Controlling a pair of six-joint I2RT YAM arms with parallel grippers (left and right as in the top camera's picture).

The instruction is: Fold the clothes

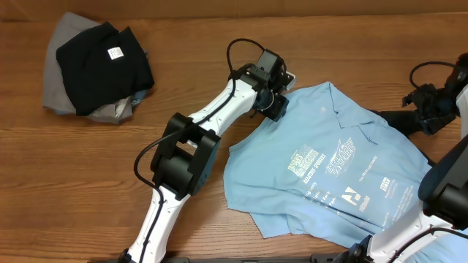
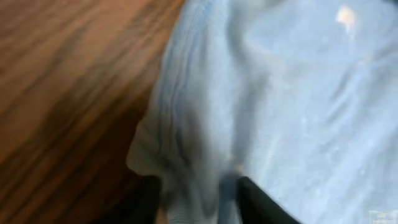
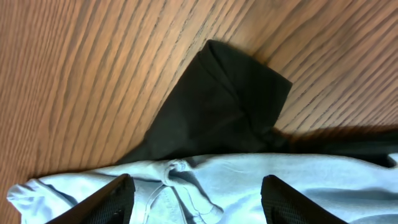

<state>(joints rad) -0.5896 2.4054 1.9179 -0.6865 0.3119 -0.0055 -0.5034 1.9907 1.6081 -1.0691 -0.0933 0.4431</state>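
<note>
Wooden tabletop (image 1: 219, 29): dark garments (image 1: 102, 58) stacked aside; light blue T-shirt (image 1: 322, 146) lies unfolded, left pincer (image 2: 196, 199) closing on its edge, right pincer (image 3: 199, 196) open, empty.

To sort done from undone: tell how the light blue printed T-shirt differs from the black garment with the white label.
The light blue printed T-shirt lies spread open and rumpled; the black garment with a white label is folded compact. The T-shirt carries white lettering; the black one shows only its label. The T-shirt lies mostly on the wooden table; the black one sits atop a grey garment. Both are soft clothes.
</note>
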